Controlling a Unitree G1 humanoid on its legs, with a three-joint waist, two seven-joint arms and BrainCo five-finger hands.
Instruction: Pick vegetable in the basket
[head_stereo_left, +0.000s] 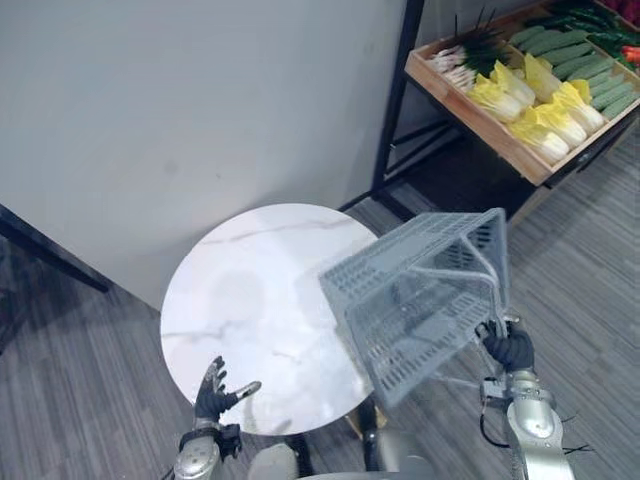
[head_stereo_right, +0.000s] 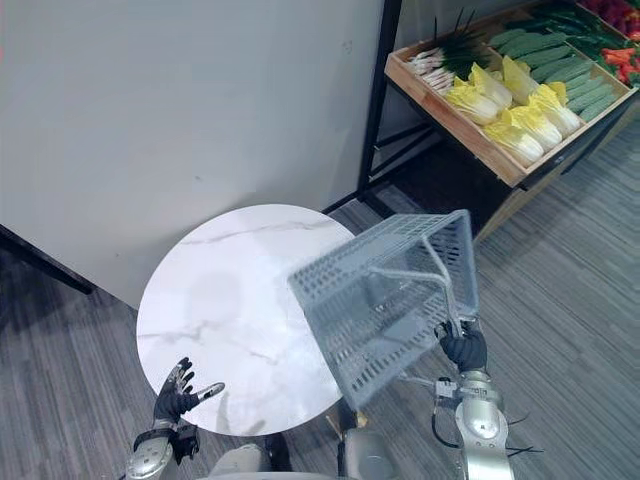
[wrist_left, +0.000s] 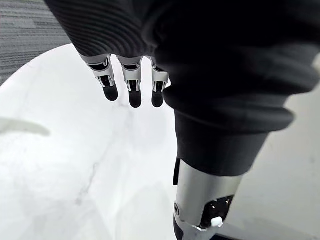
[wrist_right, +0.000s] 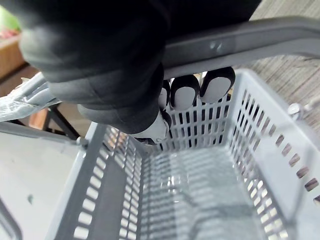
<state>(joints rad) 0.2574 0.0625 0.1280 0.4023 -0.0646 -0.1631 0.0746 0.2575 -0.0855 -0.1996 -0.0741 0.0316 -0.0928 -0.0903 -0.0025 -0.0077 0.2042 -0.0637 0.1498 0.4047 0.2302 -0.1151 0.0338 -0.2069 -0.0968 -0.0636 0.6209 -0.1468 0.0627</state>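
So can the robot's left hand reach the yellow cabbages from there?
Probably not. The left hand hovers open at the near edge of the table, and the cabbages lie in a crate far beyond the basket.

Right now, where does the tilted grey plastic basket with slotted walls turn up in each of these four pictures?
Left eye view: grey plastic basket tilted at centre right, hanging from the right hand.
Right eye view: same basket, nearer the centre.
Right wrist view: its slotted inside, below fingers curled round the handle.
Left wrist view: left hand over the round white marble table instead.
Shared landmark: that table.
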